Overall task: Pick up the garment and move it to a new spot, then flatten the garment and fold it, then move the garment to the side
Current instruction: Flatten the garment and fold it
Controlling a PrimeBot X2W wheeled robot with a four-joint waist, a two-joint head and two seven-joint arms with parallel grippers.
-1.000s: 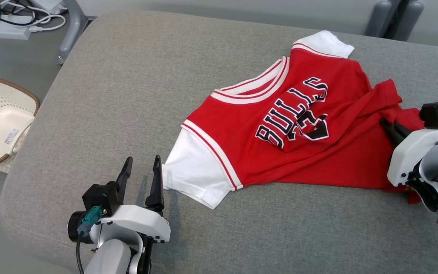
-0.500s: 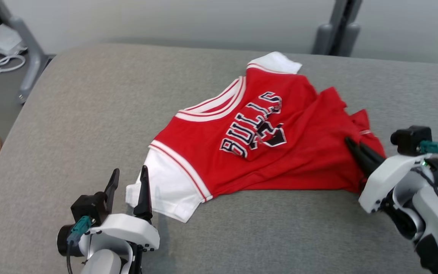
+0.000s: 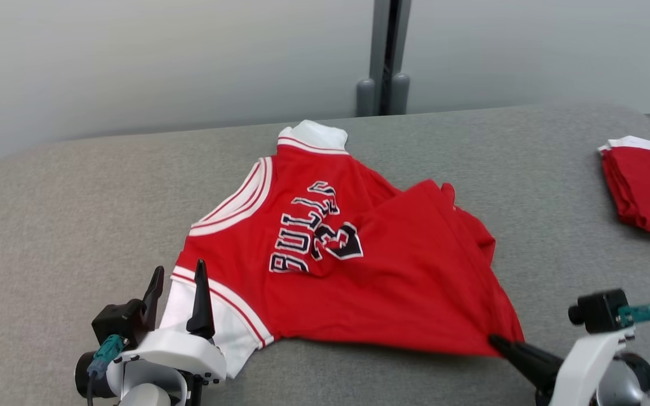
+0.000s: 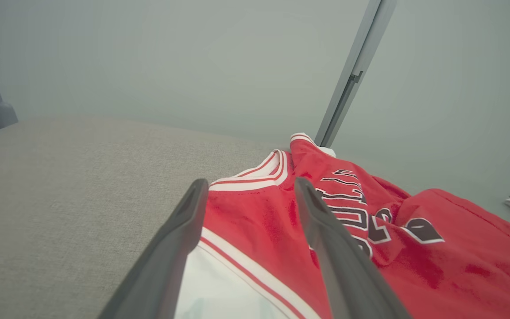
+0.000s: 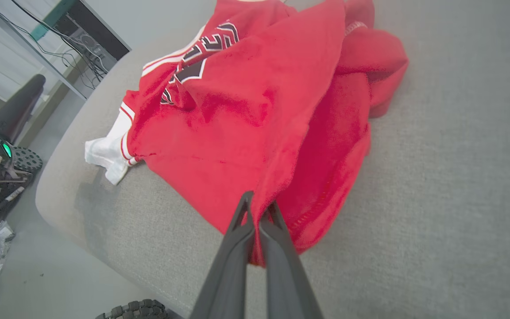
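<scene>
The garment point(image 3: 359, 265) is a red jersey with white sleeves and black lettering, lying rumpled on the grey padded surface point(image 3: 77, 214). My right gripper point(image 3: 500, 343) at the lower right is shut on the garment's red hem; in the right wrist view the fingers point(image 5: 241, 221) pinch the cloth of the garment point(image 5: 255, 102), which rises to them in a fold. My left gripper point(image 3: 178, 279) stands open at the lower left, over the near white sleeve point(image 3: 220, 324). In the left wrist view its fingers point(image 4: 193, 208) straddle the garment's shoulder point(image 4: 255, 212), not closed on it.
A second red and white folded garment point(image 3: 646, 186) lies at the surface's far right. A grey post point(image 3: 384, 56) stands behind the surface against a pale wall. The right wrist view shows the surface's near edge point(image 5: 86, 230), with floor, cables and a wheel below.
The head camera has swung right, so the basket and cables left the picture. My right gripper has closed on the hem and drawn it toward me. The left gripper stays open.
</scene>
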